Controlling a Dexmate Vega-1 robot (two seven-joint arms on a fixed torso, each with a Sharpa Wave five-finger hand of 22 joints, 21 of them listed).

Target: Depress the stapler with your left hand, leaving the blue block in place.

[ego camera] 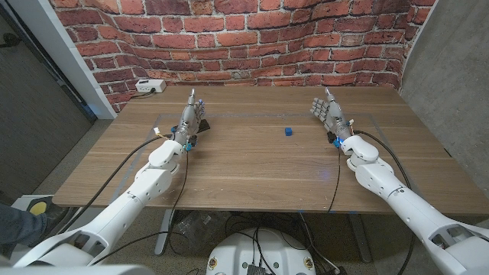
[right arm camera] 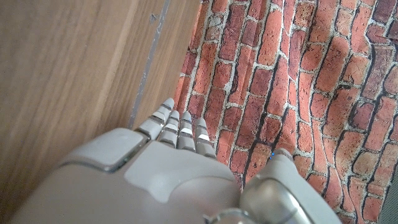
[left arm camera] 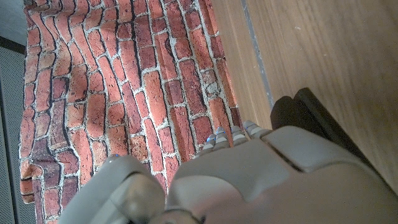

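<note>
A small blue block (ego camera: pixel 288 131) sits on the wooden table (ego camera: pixel 252 168), right of the middle. A black stapler (ego camera: pixel 202 125) lies at the back left, close against my left hand (ego camera: pixel 190 116) and partly hidden by it. That hand stands with its fingers straight, pointing at the wall, and holds nothing. In the left wrist view the back of the left hand (left arm camera: pixel 267 180) covers most of a dark shape (left arm camera: pixel 308 115) on the table, likely the stapler. My right hand (ego camera: pixel 327 113) stands at the back right with fingers straight and empty, a little right of the block; its fingers (right arm camera: pixel 177 124) point at the brick wall.
A white box with a cable (ego camera: pixel 150 85) lies at the table's back left corner. A brick wall (ego camera: pixel 252 38) stands close behind the table. Thin tape lines (ego camera: pixel 359 116) mark a rectangle on the tabletop. A person's leg and shoe (ego camera: pixel 23 218) show at the lower left.
</note>
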